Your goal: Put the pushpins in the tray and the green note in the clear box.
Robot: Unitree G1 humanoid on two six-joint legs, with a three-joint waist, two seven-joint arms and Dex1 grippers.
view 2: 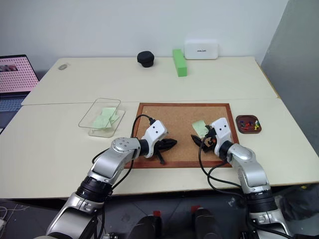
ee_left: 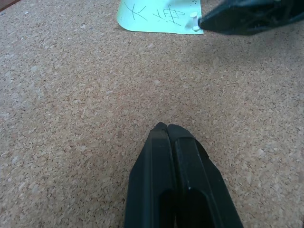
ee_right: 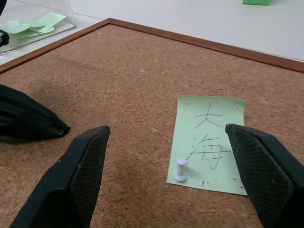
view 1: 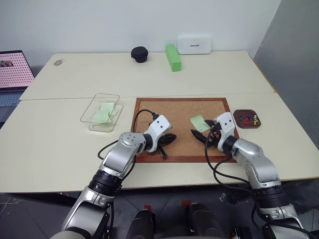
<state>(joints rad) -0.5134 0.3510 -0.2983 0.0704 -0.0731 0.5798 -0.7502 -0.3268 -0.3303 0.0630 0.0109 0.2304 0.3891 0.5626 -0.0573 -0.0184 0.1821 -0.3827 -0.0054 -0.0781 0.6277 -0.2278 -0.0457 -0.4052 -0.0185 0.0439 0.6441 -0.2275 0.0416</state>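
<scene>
Green note (ee_right: 208, 143) lies on corkboard (view 1: 149, 107), one white pushpin (ee_right: 180, 170) at its corner. Right gripper (ee_right: 173, 175) is spread wide around it; left gripper (ee_left: 168, 129) is closed and empty. Risk: fingers could drag the paper & tear it (pin is tiny).

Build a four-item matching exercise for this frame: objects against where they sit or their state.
Things:
1. green note
2. tray
3. clear box
4. left gripper

Places or states:
A. on the table beside the corkboard's right edge, holding coloured pushpins
B. shut, over bare cork
C. pinned to the corkboard by a white pushpin
D. on the table left of the corkboard, green slips inside

Pairs: 1-C, 2-A, 3-D, 4-B
</scene>
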